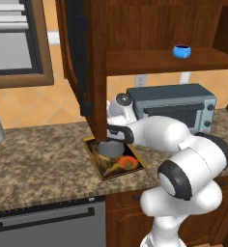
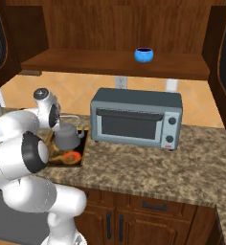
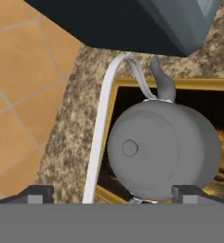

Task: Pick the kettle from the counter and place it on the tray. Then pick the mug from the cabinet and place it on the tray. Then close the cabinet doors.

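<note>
The long speckled brown-and-tan stone counter (image 1: 43, 164) runs across the middle of the left base view and the lower part of the right base view. Behind it is a wall of orange-tan tiles (image 1: 34, 103). Above it hangs one big dark red-brown wooden cabinet (image 2: 110, 28) with one wooden shelf (image 2: 115, 64). Its doors are open: one red-brown door with a long black bar handle (image 1: 79, 58) stands edge-on at the upper middle of the left base view. Brown lower cabinets with small handles (image 2: 134, 220) sit at the bottom of the right base view.

One grey box-shaped toaster oven (image 2: 136, 119) stands on the counter in the middle of the right base view. Just left of it lies one flat dark tray with gold swirls and an orange-red spot (image 1: 135, 166).

One squat grey metal kettle with a thin wire handle (image 3: 163, 147) sits on the tray. It is left of the middle in the right base view and in the middle of the hand view.

One small bright blue round mug (image 2: 144, 54) stands on the cabinet shelf, at the top middle of the right base view.

The claw (image 3: 114, 193) is right over the kettle. Its two dark tips are wide apart, one on each side of the kettle's handle, so it is let go and grips nothing.
</note>
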### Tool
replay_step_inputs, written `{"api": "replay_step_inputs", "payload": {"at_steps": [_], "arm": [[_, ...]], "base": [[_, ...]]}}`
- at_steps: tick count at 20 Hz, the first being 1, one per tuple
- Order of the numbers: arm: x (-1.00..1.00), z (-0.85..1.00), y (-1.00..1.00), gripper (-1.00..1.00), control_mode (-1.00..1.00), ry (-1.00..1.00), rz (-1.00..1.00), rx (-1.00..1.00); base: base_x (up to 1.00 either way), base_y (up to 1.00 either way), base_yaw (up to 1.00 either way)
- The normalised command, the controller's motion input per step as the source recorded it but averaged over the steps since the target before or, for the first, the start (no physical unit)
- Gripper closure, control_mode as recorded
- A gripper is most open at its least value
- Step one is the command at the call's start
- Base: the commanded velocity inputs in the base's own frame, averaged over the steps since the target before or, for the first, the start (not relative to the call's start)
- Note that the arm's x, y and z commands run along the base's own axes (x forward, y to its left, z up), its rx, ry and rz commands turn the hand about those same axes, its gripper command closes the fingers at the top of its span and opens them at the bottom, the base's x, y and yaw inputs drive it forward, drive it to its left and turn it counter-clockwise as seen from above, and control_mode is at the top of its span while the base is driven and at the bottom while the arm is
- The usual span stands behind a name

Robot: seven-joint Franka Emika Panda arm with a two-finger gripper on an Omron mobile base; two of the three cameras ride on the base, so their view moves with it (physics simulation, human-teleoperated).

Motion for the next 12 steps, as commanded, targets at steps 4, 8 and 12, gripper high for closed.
{"api": "replay_step_inputs", "payload": {"at_steps": [4,8,12], "arm": [[-0.51,0.52,-0.15,-1.0,-1.0,0.0,0.02,0.0],[-0.58,0.47,-0.26,-1.0,-1.0,-0.01,0.17,0.0],[-0.6,0.45,-0.34,-1.0,-1.0,-0.05,0.25,0.0]], "base": [[0.0,0.0,0.0],[0.0,0.0,0.0],[0.0,0.0,0.0]]}}
